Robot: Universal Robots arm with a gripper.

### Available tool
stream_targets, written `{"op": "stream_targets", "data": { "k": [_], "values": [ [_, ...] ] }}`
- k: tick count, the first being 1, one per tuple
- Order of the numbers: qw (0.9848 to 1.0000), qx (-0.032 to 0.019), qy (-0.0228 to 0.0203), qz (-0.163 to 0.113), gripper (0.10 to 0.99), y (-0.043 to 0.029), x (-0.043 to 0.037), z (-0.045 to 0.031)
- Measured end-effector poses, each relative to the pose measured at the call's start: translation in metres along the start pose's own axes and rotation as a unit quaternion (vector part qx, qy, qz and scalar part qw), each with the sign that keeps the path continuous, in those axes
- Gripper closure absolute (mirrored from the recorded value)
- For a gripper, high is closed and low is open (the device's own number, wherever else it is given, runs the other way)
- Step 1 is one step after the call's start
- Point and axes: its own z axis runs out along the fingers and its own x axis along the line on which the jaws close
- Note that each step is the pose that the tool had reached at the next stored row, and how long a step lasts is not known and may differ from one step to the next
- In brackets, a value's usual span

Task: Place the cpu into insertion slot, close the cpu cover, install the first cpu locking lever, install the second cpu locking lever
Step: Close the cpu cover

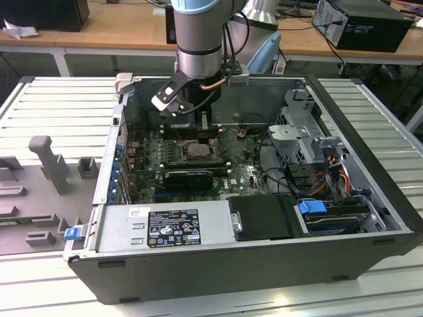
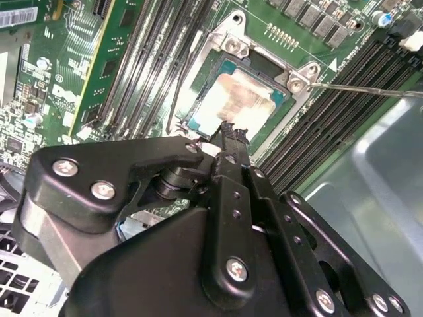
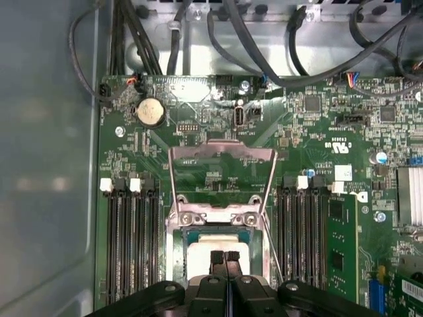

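The pincer (image 3: 223, 257) hangs inside the open case (image 1: 264, 264), its fingers pressed together with nothing between them and the tips right at the near edge of the cpu (image 3: 198, 256). The cpu lies flat in the slot (image 3: 174, 251) at the middle of the green board (image 3: 317, 132), pale top up. The cover (image 3: 221, 154) is swung open, clear of the slot, and a thin wire lever (image 2: 363, 88) juts free from the slot's corner.
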Motion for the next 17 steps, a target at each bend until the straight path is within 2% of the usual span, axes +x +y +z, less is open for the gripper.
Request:
{"op": "stream_targets", "data": {
  "k": [6,7,13,14,15,17],
  "values": [
    [1.0,0.0,0.0001,0.0,0.98,0.0016,0.0001,-0.0042],
    [1.0,0.0011,0.0,0.0,0.98,0.0072,0.0001,-0.0038],
    [1.0,0.002,0.0,0.0,0.98,0.01,0.0002,-0.0077],
    [1.0,0.0022,0.0001,0.0,0.98,0.0119,0.0002,-0.0075],
    [1.0,0.0036,0.0,0.0,0.98,0.0182,0.0002,-0.007],
    [1.0,0.0045,-0.0002,0.0,0.98,0.02,0.0002,-0.0078]
  ]
}}
